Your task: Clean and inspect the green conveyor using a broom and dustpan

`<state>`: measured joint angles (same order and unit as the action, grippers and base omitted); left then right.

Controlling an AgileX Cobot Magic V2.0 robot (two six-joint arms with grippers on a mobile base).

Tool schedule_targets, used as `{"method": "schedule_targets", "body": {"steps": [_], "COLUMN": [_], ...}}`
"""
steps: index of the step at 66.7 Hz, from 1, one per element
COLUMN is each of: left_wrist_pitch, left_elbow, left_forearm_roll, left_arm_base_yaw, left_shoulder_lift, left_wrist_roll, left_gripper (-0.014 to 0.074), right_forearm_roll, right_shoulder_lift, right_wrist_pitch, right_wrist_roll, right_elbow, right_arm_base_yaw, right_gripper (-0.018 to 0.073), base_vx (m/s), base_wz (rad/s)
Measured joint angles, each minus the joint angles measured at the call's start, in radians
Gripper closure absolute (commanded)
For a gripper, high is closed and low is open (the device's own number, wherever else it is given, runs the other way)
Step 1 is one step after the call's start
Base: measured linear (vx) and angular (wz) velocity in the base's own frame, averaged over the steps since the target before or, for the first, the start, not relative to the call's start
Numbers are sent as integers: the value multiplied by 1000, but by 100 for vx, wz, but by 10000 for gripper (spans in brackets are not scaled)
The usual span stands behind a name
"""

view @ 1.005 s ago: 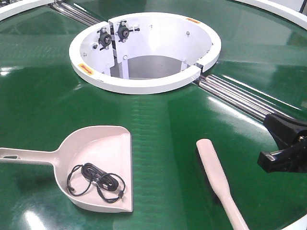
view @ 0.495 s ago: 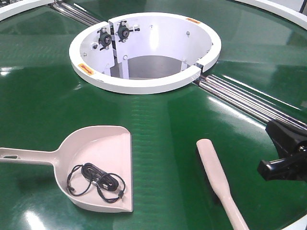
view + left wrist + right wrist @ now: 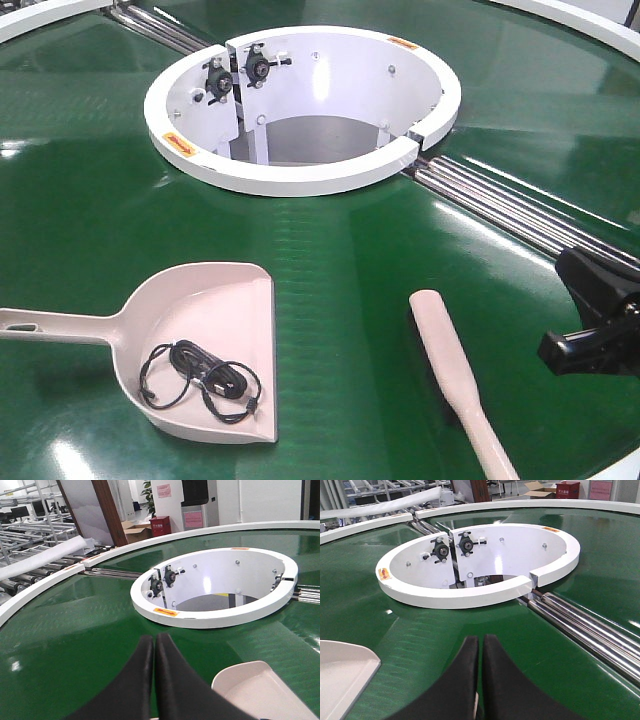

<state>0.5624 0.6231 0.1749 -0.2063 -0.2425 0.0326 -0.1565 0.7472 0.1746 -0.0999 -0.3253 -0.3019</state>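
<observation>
Cream broom (image 3: 455, 370) and dustpan (image 3: 205, 345) holding a cable (image 3: 200, 378) are lying ungrasped near the bench's front edge, both grippers (image 3: 153, 647) (image 3: 480, 647) hanging pinched shut, empty; sweeping looks finished, so regrasping calls for opening.

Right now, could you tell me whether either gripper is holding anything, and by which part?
Nothing is held: left gripper and right gripper are shut and empty.

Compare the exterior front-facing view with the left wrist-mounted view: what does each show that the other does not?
Only the front view shows the cream plastic hand broom, the coiled black cable in the pan, and the right gripper. Only the left wrist view shows the shut left gripper and a red bin behind. Both show the pale beige-pink plastic dustpan, white ring opening and glossy green conveyor.
</observation>
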Motion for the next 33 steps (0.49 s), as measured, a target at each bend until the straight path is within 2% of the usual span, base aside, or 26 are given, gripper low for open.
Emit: {"method": "schedule_targets", "body": {"steps": [14,22,33], "left_wrist_pitch": [-8,-48,-206], "left_elbow": [-24,-110,-282], "left_forearm_roll": [0,-35,-139], "left_arm_base_yaw": [17,92,202], "left_shoulder_lift": [1,1,1], "left_wrist_roll": [-1,-1,-1], "left_gripper": [620,620,620], "right_forearm_roll": [0,-1,-1], "right_shoulder_lift": [0,0,0], "right_wrist_pitch": [0,1,1], "right_wrist_roll": [0,0,0], "right_elbow": [0,0,0], "right_arm_base_yaw": [0,0,0], "right_gripper": [564,564,564], "base_vx": [0,0,0], "base_wz": [0,0,0]}}
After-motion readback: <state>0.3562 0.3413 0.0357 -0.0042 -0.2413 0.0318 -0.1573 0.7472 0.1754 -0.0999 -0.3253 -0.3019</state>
